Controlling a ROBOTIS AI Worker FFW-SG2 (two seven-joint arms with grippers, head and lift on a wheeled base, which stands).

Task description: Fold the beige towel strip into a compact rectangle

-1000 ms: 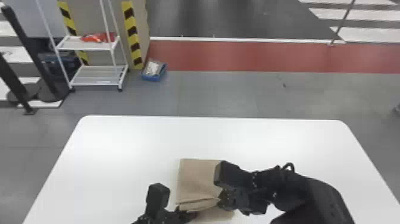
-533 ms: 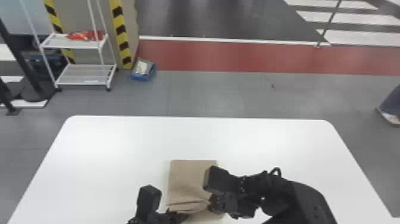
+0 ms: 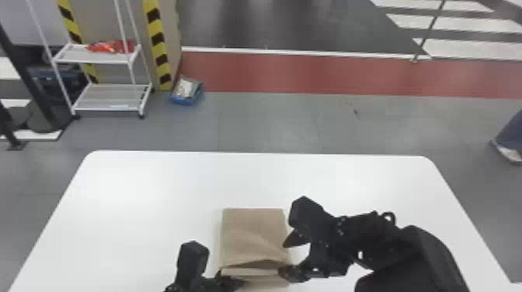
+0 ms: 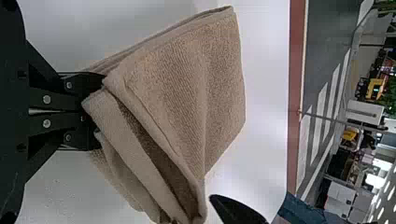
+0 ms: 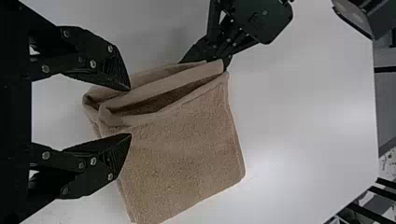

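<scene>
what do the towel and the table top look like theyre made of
The towel looks like woven terry cloth, probably cotton, with a matt finish: its face is finely looped and its folds are soft. The table seems to have a smooth, slightly glossy white top, perhaps laminate or painted board, as light pools on it in soft bright patches.

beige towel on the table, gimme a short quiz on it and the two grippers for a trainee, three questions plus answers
1. Multiple choice: what is the left gripper shut on?
a) a bottle
b) the towel
c) a cable
2. True or false: the fingers of the right gripper are pressed together.
3. Fill in the missing colour: the towel lies on a ____ table.

Key: 1. b; 2. false, they stand apart; 3. white
</scene>
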